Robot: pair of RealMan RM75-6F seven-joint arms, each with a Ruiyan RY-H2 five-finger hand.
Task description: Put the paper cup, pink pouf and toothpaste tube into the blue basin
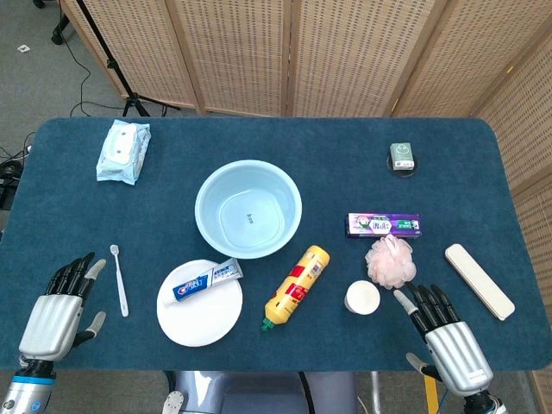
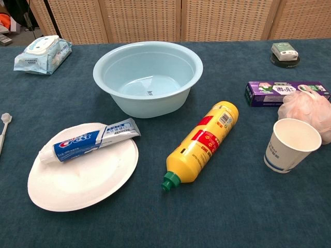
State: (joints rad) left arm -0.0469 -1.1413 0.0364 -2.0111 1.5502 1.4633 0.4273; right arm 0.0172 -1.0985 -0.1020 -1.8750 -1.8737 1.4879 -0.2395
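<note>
blue basin (image 1: 248,209) sits upright at centre of the head view on the dark blue table (image 1: 448,181), nothing inside it. toothpaste tube (image 1: 207,280) lies on the white plate (image 1: 200,315) at lower left of the basin, cap end towards the plate's left rim. paper cup (image 1: 362,297) stands upright at lower right, just beside the pink pouf (image 1: 391,260) above it. yellow bottle (image 1: 297,286) lies on its side between plate and cup. left hand (image 1: 59,312) hovers at lower left corner, fingers spread, holding nothing, toothbrush (image 1: 118,278) just beside it. right hand (image 1: 444,335) at lower right, fingers apart, holding nothing, near the cup but not touching.
</note>
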